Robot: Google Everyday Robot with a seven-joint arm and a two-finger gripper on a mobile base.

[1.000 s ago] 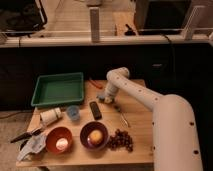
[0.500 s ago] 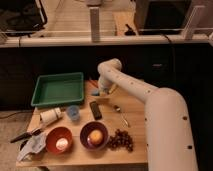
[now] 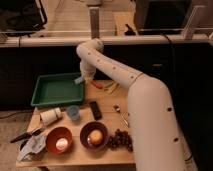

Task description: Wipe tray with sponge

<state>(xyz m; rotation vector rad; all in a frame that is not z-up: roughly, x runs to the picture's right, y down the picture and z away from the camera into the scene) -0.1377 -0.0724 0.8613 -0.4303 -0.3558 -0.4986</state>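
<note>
The green tray [image 3: 52,91] lies at the back left of the wooden table. My arm reaches from the lower right up over the table and bends down to the tray's right rim. My gripper [image 3: 82,78] hangs at that rim, at the tray's far right corner. A small blue-grey sponge [image 3: 79,80] sits at the gripper's tip, just over the tray's right edge, and the gripper appears shut on it. The tray's floor looks bare.
In front of the tray lie a white cup [image 3: 50,116] on its side, a small blue cup [image 3: 73,112] and a black bar [image 3: 95,110]. Nearer stand a red bowl [image 3: 59,140], a purple bowl [image 3: 94,135] and grapes [image 3: 119,140]. A spoon [image 3: 120,112] lies to the right.
My gripper has moved left and away from the table's middle to the tray's right rim, with the sponge at its tip. The arm's elbow has swung up and left.
</note>
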